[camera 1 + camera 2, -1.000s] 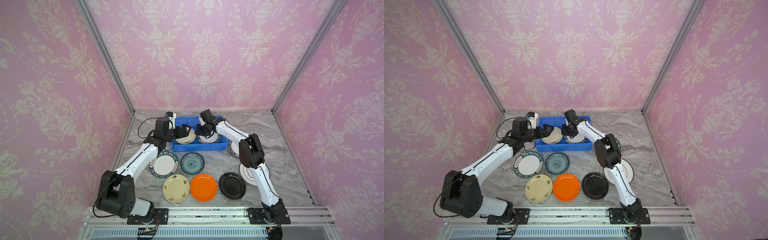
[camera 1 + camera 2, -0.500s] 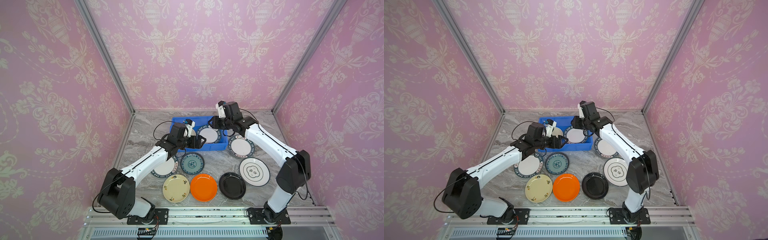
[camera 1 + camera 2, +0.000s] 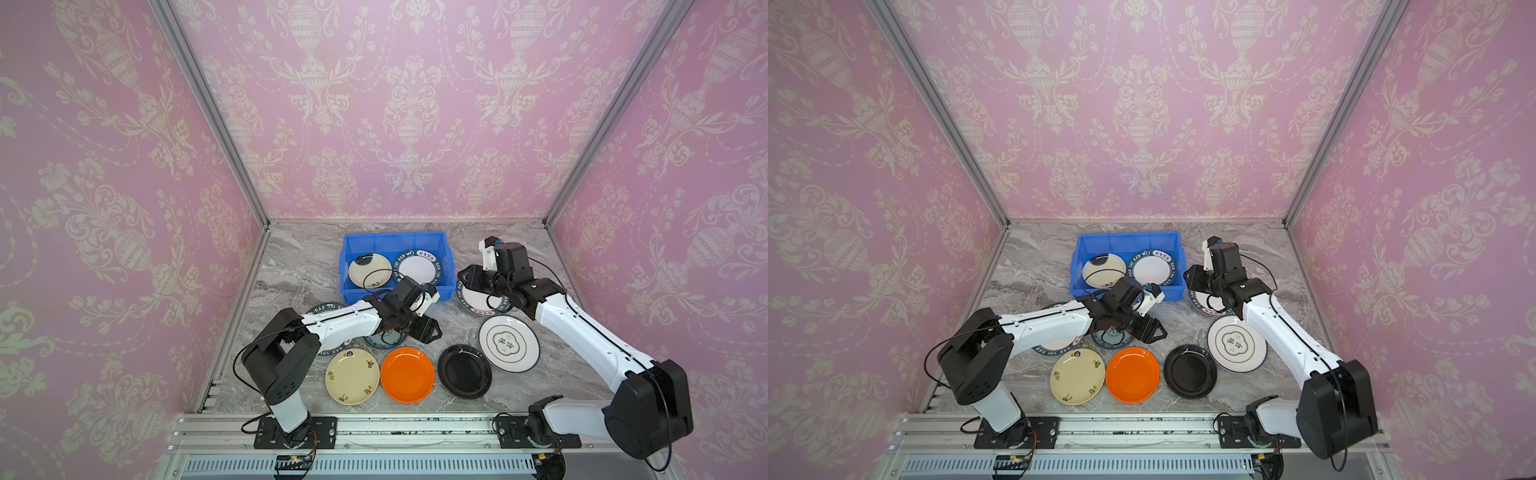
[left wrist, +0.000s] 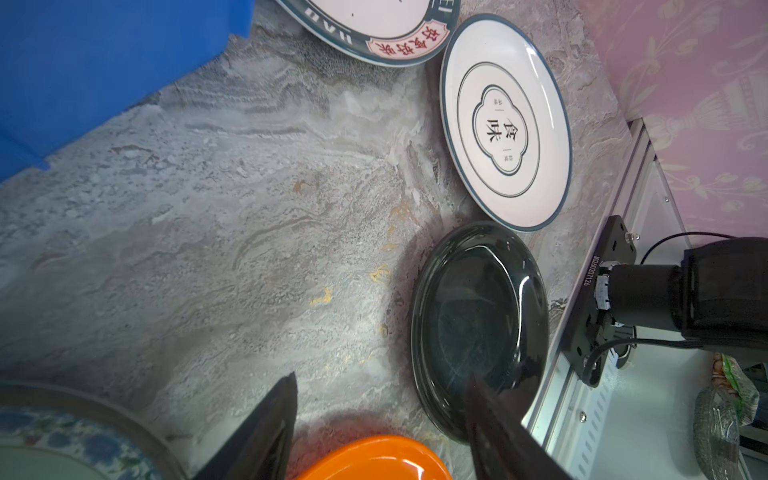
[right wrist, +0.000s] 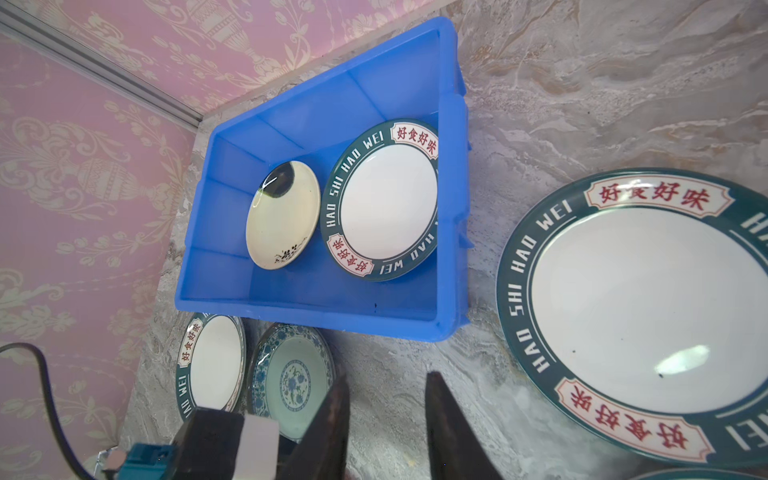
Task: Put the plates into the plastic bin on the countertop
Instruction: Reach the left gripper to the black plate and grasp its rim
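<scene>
The blue plastic bin stands at the back of the countertop. It holds a cream plate and a lettered-rim plate. In front lie a cream plate, an orange plate, a black plate and a white ringed plate. My left gripper hangs open and empty above the countertop between the teal plate, mostly hidden under it, and the black plate. My right gripper is open and empty by the bin's right wall, over a lettered plate.
Another lettered plate lies partly under the left arm. Pink wallpapered walls close the back and sides. An aluminium rail with both arm bases runs along the front edge. The teal plate and a lettered plate lie between the bin and the front row.
Both grippers have left the bin. The left one moved toward the front, over the countertop between the teal and black plates. The right one swung right, out to the lettered plate beside the bin.
</scene>
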Tool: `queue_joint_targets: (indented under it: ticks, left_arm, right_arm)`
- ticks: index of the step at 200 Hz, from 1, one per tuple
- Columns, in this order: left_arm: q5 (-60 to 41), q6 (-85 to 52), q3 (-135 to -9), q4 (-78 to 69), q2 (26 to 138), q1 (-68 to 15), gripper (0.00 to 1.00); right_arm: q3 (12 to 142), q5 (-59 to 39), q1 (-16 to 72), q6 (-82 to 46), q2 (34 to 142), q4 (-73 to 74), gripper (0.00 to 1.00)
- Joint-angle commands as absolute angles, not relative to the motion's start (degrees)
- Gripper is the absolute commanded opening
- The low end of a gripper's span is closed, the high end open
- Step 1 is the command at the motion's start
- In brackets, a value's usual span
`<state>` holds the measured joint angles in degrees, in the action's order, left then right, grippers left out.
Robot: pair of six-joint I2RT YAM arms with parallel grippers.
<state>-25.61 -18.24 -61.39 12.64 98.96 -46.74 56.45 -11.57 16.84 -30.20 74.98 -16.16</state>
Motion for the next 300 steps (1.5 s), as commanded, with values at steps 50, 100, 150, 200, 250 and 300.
queue_joint_targets:
  ticks: [50, 100, 150, 200, 250, 300]
  left_arm:
    - [-26.15, -12.87, -66.98, 18.31, 105.02, -50.00, 0.45]
    - [-29.89, -14.19, -69.42, 18.37, 109.67, -51.98, 0.41]
    - [-31.50, -15.08, -70.40, 18.69, 112.74, -52.38, 0.38]
    - [-34.69, -16.45, -71.47, 18.35, 115.04, -52.37, 0.28]
    - [-36.34, -17.25, -71.76, 17.93, 116.10, -52.04, 0.22]
    - [-37.09, -18.02, -71.76, 17.23, 116.55, -51.33, 0.08]
  right_arm:
    - [52.26, -15.05, 13.70, -31.91, 72.44, -10.85, 0.32]
    - [49.55, -16.36, 12.05, -32.43, 70.68, -9.59, 0.32]
    - [47.69, -16.82, 11.08, -32.43, 69.05, -9.23, 0.32]
    - [46.34, -17.49, 9.89, -32.44, 68.82, -9.01, 0.32]
    - [45.52, -18.47, 8.72, -32.36, 68.99, -8.44, 0.32]
    - [45.61, -18.76, 8.29, -32.30, 68.77, -8.48, 0.32]
